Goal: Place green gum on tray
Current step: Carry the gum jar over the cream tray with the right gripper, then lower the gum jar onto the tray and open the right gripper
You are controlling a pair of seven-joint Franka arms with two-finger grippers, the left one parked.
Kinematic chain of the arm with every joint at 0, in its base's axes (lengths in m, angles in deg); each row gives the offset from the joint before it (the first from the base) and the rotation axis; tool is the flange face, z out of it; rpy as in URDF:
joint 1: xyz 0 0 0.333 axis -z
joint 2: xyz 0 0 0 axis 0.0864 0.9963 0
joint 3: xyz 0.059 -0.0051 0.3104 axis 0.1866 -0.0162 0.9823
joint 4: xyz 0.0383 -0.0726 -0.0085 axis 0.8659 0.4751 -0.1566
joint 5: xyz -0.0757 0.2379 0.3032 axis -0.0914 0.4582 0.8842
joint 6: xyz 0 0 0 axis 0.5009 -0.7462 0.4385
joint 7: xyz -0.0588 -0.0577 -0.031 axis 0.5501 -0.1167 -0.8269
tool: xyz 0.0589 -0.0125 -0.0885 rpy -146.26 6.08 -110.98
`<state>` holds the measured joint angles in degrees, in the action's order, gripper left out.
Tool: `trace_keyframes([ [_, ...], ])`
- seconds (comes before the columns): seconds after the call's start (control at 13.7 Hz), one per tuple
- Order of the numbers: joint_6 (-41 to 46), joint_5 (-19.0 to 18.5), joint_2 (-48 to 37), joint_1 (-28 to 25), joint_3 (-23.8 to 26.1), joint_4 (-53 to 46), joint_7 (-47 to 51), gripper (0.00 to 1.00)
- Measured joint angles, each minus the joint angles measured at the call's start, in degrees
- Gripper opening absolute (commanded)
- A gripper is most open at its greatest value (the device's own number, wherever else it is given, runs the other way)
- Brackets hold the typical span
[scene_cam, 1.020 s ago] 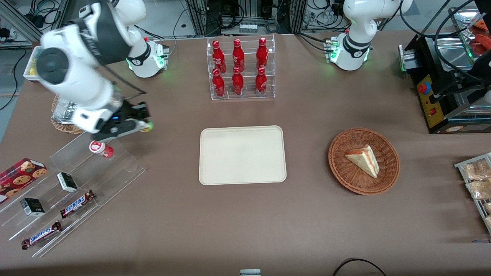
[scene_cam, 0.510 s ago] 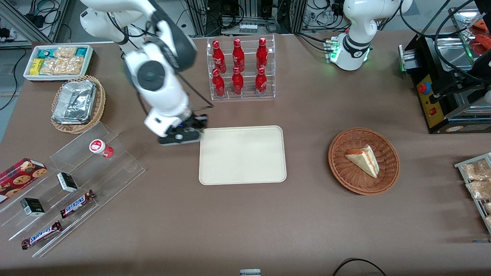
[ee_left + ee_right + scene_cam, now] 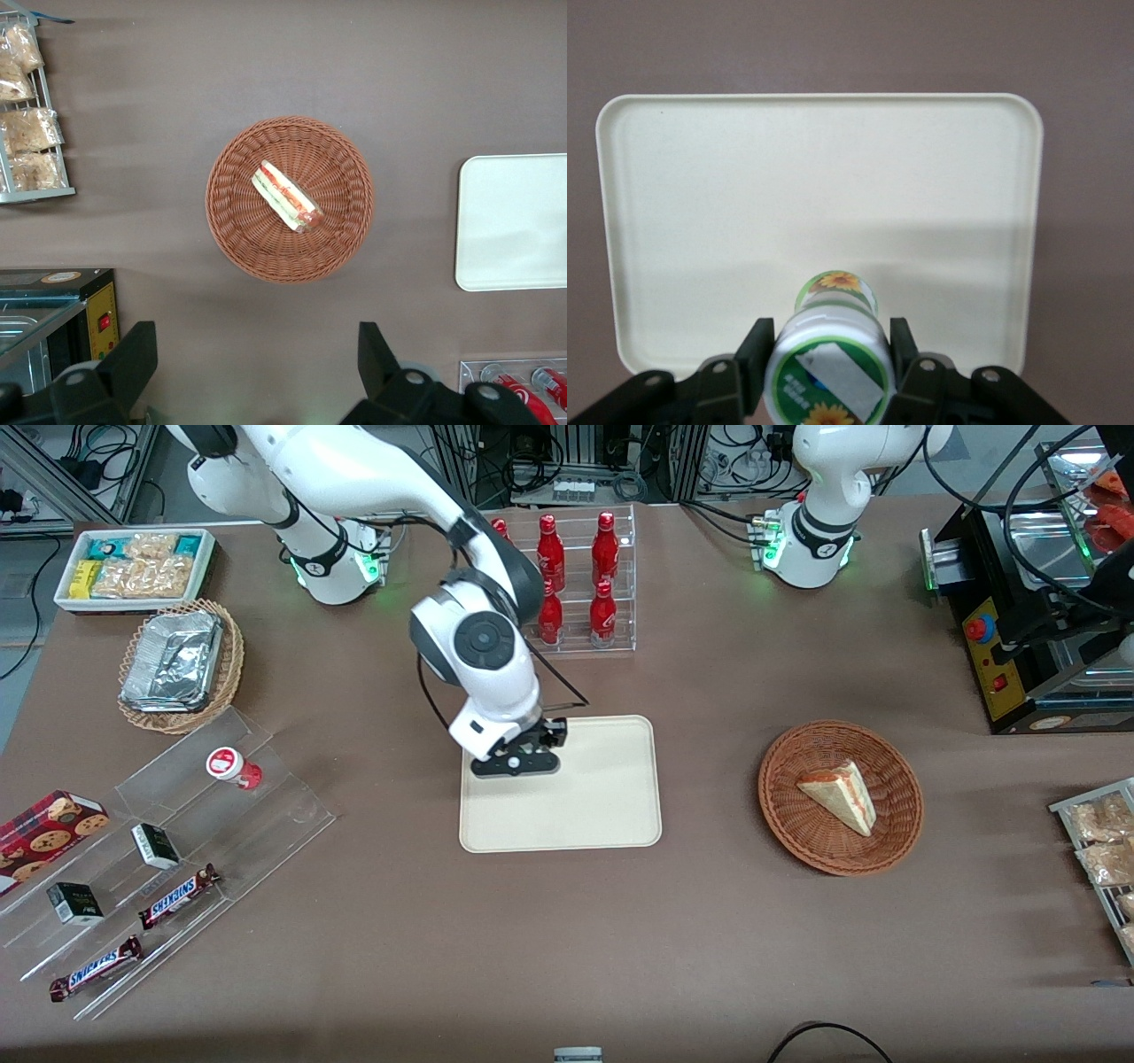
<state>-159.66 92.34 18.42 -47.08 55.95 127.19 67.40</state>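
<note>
Two black fingers point(image 3: 754, 359) of the gripper point(image 3: 829, 365) press against the sides of the green gum point(image 3: 830, 354), clamping the small bottle between them with its white lid and green-and-yellow label turned toward the wrist camera. In the front view the gripper point(image 3: 516, 759) hangs over the tray point(image 3: 602, 815), above the part of it nearest the working arm's end of the table, and the bottle itself is hidden under the wrist there. The wrist view shows the cream tray point(image 3: 700, 195) spread out below the held bottle, its low rim running all the way round; whether the bottle's base touches the tray surface cannot be told. Farther from the front camera than the tray stands a clear rack of red bottles point(image 3: 604, 615), partly covered by the arm. Toward the working arm's end of the table a red-lidded bottle point(image 3: 233, 767) sits on a clear stepped stand point(image 3: 266, 824), along with two Snickers bars point(image 3: 177, 895). Toward the parked arm's end, a brown wicker basket point(image 3: 895, 828) holds a sandwich wedge point(image 3: 840, 794), well apart from the tray.
</note>
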Motion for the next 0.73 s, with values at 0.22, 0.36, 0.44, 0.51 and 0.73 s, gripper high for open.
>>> trace_keyframes([
  [0.22, -3.52, 0.00, 3.51, -1.68, -0.07, -0.29, 1.28, 0.00],
  [0.36, -4.66, -0.02, 4.79, -2.53, -0.19, -0.45, 1.36, 0.00],
  [0.44, -4.75, -0.03, 5.23, -2.95, -0.20, -0.55, 1.46, 0.00],
  [0.51, -4.88, -0.10, 5.60, -3.36, -0.23, -0.60, 1.67, 0.00],
  [0.73, -5.82, -1.05, 6.56, -4.13, -0.47, -0.66, 2.55, 0.00],
])
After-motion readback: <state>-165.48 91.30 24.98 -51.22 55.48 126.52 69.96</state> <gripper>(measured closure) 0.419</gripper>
